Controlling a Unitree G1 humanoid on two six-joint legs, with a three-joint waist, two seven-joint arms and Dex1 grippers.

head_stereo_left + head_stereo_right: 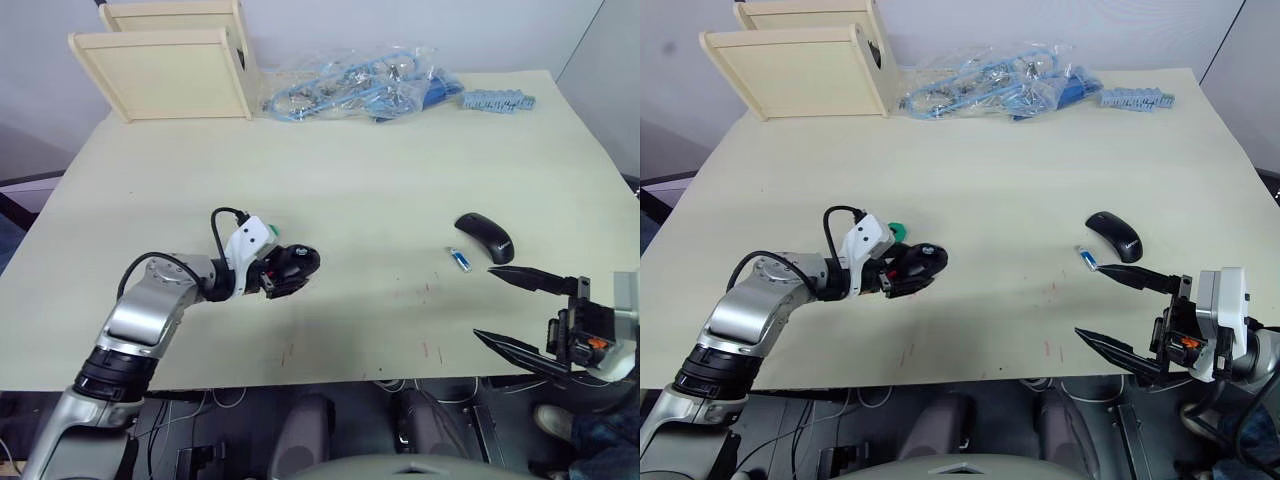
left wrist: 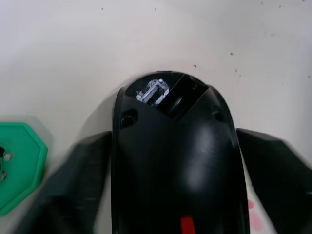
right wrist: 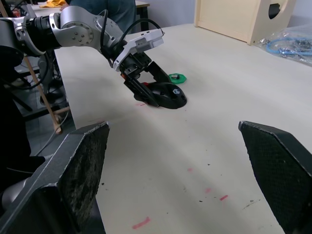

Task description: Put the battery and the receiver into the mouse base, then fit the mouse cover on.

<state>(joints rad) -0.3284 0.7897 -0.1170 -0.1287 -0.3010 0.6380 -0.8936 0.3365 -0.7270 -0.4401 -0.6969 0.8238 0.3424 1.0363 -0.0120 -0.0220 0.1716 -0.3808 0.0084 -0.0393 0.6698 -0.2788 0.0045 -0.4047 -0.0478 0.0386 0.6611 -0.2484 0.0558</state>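
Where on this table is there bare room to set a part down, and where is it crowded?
Bare: the wide middle between the mouse base in the left gripper and the mouse cover with the battery. Crowded: the far edge, with wooden boxes and the plastic bag.

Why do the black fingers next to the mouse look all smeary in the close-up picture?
In the left wrist view the fingers sit very near the lens, so they blur, while the mouse base between them looks sharper, with a soft shine on it; in the right wrist view the right gripper's fingers look crisp.
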